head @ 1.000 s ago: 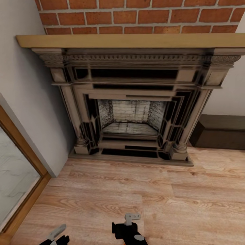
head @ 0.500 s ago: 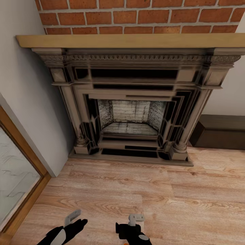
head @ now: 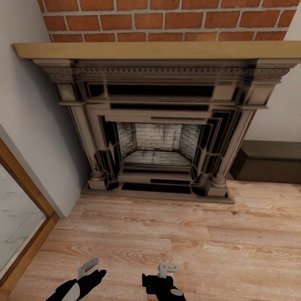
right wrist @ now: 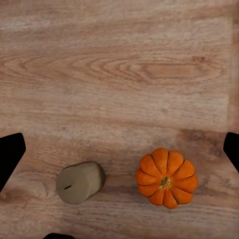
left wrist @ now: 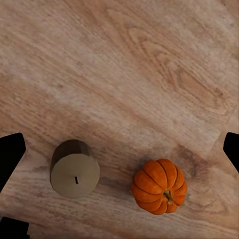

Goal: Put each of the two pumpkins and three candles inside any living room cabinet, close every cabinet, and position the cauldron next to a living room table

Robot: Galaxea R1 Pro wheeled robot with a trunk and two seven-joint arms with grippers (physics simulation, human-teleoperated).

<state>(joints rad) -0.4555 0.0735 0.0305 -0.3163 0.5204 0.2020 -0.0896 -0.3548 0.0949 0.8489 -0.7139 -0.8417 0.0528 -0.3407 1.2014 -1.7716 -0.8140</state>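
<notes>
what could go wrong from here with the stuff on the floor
The candle and pumpkin sit apart on the floor, so a grab at one could knock the other rolling. Both grippers hang over them, left gripper and right gripper, and could collide reaching down together.

Left gripper (head: 88, 267), right gripper (head: 166, 269), both low, spread.

Light wood plank floor (head: 175, 234) carries everything. On it, per left wrist view: a stubby beige-grey candle (left wrist: 74, 174) standing upright w/ an orange ribbed pumpkin (left wrist: 159, 186) near it, not touching. Right wrist view: a candle (right wrist: 79, 182) near a pumpkin (right wrist: 167, 178), apart; in head view the fireplace surround (head: 159, 125) & dark brown cabinet (head: 267, 161) rest on the same floor.
</notes>
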